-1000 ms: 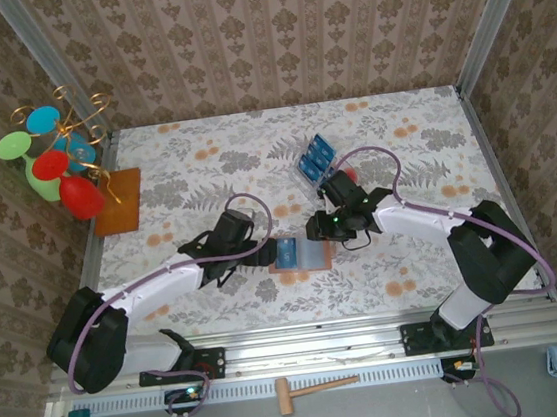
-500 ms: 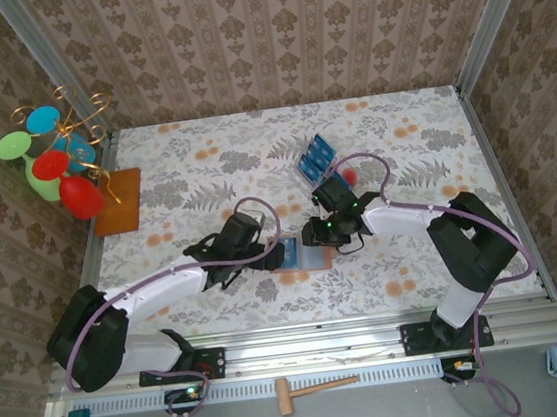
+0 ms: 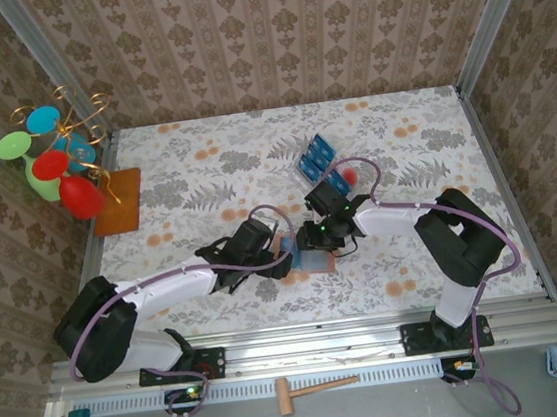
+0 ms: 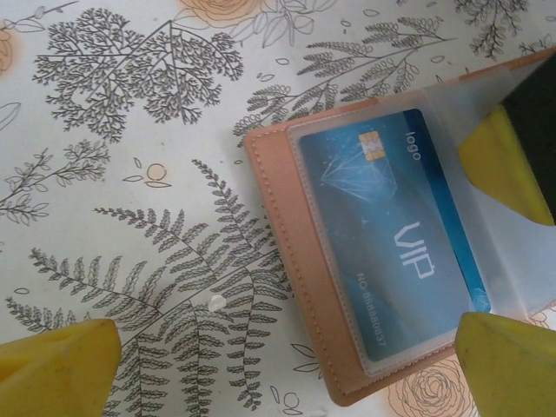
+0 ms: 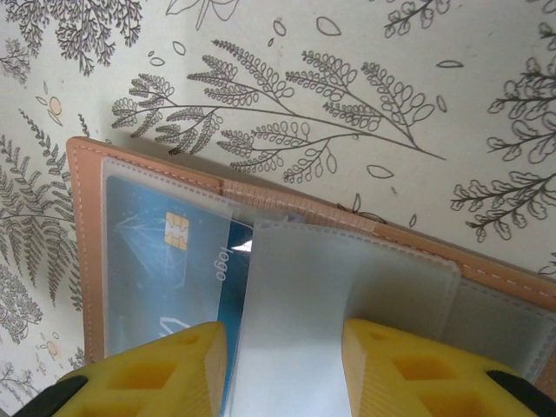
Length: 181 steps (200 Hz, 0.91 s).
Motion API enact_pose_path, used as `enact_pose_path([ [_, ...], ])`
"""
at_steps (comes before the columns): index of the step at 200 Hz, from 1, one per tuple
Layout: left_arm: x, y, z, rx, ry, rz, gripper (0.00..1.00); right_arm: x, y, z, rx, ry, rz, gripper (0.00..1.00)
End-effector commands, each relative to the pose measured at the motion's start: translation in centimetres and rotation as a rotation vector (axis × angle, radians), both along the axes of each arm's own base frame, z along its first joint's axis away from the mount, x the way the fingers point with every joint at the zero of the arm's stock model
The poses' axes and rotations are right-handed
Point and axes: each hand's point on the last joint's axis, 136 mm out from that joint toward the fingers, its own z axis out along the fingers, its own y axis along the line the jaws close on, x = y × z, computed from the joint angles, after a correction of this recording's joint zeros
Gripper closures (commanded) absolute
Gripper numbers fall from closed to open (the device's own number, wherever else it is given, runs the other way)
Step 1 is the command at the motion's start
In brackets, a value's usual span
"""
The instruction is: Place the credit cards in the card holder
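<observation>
The floral worktop (image 3: 431, 131) carries the card holder. The left gripper (image 4: 282, 369) is spread wide, one finger over bare worktop, the other at the card holder's near corner. The right gripper (image 5: 285, 347) has its jaws partly apart, with the holder's clear flap (image 5: 295, 295) in the gap but not clamped. The tan card holder (image 3: 313, 261) lies open in the near half of the worktop, midway between the side edges. A blue VIP card (image 4: 382, 252) sits in its clear sleeve. More credit cards (image 3: 316, 157) lie towards the far edge.
</observation>
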Motion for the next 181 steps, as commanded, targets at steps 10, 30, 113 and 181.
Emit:
enact_pose_path([
  [10,1.2,-0.7,1.3,0.002,-0.067,0.002,0.00,0.4,0.3,1.3,0.000,-0.015,-0.010,0.60],
  [30,1.5,-0.2,1.6,0.007,-0.086,0.028,0.00,0.4,-0.6,2.9,-0.024,-0.055,-0.019,0.60],
  [113,2.1,0.6,1.9,-0.006,-0.118,0.087,0.00,-1.4,-1.1,4.2,-0.122,-0.117,-0.046,0.60],
  [181,1.9,0.5,1.7,-0.011,-0.110,0.083,0.00,-1.0,-1.7,1.5,-0.202,-0.108,-0.081,0.61],
])
